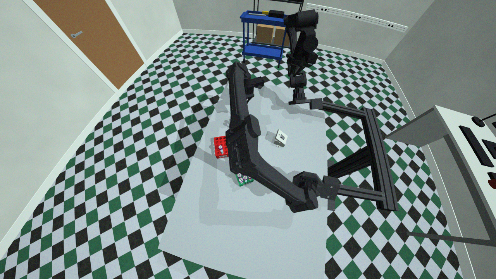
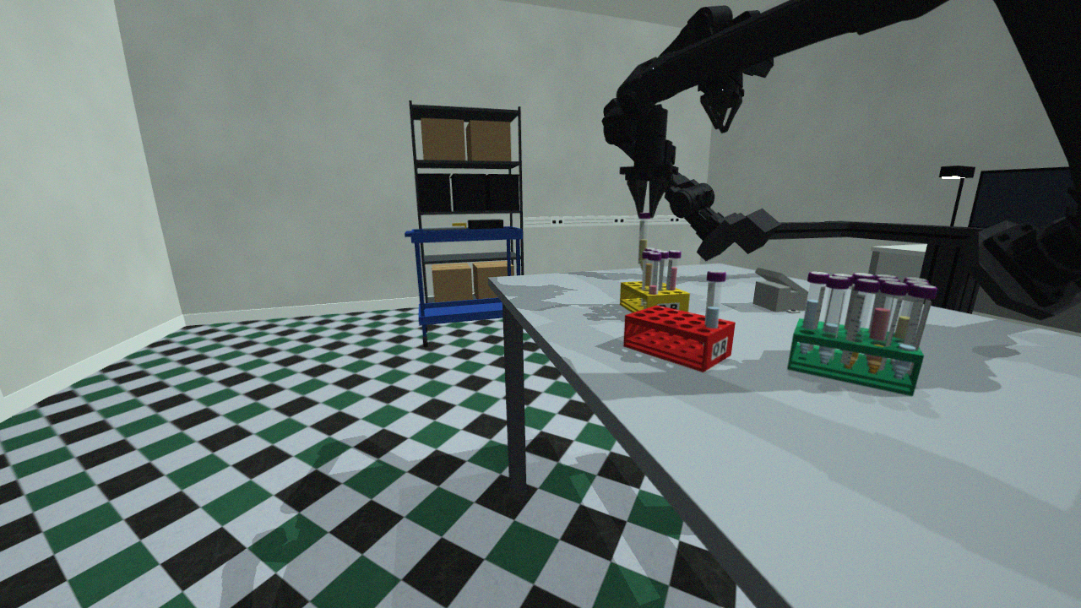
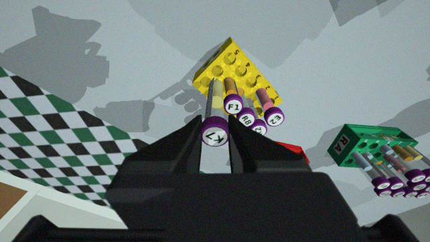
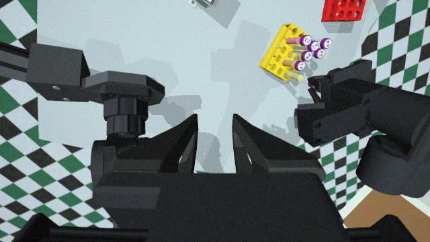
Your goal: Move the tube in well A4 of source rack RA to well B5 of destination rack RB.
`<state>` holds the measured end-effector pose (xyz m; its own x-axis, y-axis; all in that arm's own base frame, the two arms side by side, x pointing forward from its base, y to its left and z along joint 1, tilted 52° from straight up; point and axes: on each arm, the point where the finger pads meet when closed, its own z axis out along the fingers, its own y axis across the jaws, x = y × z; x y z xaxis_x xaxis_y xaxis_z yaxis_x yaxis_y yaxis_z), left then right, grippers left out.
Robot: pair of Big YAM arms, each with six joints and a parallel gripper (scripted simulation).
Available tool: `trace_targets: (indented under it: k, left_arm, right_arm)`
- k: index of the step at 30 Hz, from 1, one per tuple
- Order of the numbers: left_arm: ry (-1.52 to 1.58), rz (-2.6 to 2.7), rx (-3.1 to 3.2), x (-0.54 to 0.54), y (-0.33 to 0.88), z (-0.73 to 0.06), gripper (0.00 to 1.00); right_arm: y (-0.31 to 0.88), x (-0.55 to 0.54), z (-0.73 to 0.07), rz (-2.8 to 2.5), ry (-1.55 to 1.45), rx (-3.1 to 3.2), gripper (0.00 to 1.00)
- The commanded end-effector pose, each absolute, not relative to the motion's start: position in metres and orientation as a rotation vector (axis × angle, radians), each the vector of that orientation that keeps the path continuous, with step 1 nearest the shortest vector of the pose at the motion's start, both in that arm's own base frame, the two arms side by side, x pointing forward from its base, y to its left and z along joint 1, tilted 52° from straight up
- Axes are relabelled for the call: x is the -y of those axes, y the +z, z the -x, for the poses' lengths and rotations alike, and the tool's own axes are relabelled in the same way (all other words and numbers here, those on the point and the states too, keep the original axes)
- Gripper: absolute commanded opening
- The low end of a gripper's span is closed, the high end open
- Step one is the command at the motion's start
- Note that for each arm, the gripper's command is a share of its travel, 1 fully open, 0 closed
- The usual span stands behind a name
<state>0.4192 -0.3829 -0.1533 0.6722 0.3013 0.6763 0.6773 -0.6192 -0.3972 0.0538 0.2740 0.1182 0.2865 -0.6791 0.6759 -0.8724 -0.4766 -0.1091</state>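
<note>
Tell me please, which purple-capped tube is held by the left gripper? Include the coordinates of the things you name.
The tube labelled K7 (image 3: 215, 132) (image 2: 642, 240): its cap alone sits between the left gripper's fingers, above the yellow rack (image 2: 675, 299) (image 3: 232, 64) (image 4: 273, 54).

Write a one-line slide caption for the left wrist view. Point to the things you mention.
The left gripper (image 3: 215, 121) grips the K7 tube (image 3: 215, 132) by its purple cap, the yellow rack (image 3: 230, 58) below, the green rack (image 3: 347, 145) off to the right.
</note>
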Motion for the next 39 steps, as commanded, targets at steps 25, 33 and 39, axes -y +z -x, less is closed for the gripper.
trace_targets:
  k: [25,33,39]
  left_arm:
    - [-0.752,2.234,0.768,0.391,-0.159,-0.424,0.0]
    - [-0.752,2.234,0.766,0.392,-0.159,-0.423,0.0]
    - [-0.752,2.234,0.766,0.392,-0.159,-0.423,0.0]
  right_arm:
    - [0.123,-0.286,-0.053,-2.302,0.962,1.442,0.3]
    - [0.123,-0.286,-0.053,-2.302,0.962,1.442,0.3]
    - [0.123,-0.286,-0.053,-2.302,0.962,1.442,0.3]
